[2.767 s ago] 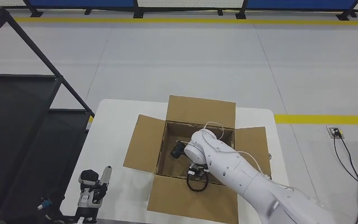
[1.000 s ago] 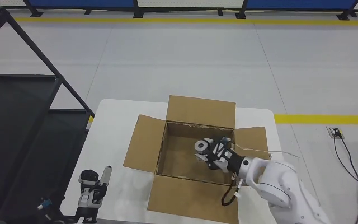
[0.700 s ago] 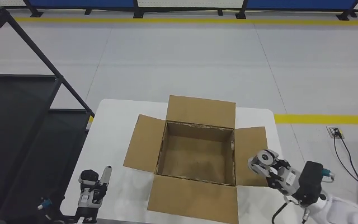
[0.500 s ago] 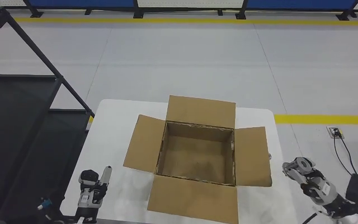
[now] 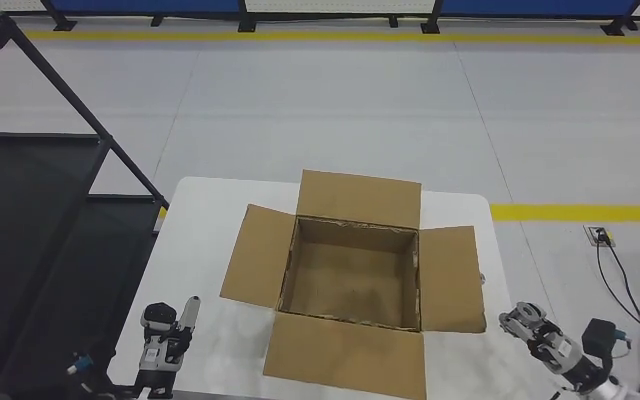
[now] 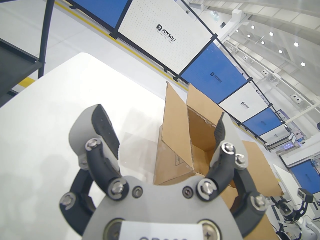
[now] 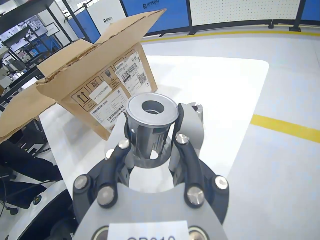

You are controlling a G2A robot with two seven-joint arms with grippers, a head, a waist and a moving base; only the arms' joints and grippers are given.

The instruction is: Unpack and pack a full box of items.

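The cardboard box [image 5: 350, 280] sits in the middle of the white worktop [image 5: 200, 230] with all four flaps folded outward. From above its floor looks bare, so the unpacking half of the job seems about finished. The right pincer [image 7: 152, 126] is clenched on a metal cylinder [image 7: 151, 112] with a wide flange and a hole through its top face. The fingers grip the cylinder's body below the flange, probably so that the rim acts as a stop and the part cannot slide down. The cylinder is held upright, clear of the box, out past the right-hand flap [image 5: 452, 280] near the front right corner of the worktop. From above I cannot tell whether it hangs over the surface or just beyond the edge. The bare strip between that flap and the edge is narrow, so setting the part down there would need care. On the box's left side the surface is wider. The left pincer [image 6: 162, 126] is released and holds nothing. It is parked low at the front left corner, aimed toward the box and well apart from it, which keeps the way over the opening free. A black rack [image 5: 60, 200] stands just off the left edge and limits any swing outward on that side.
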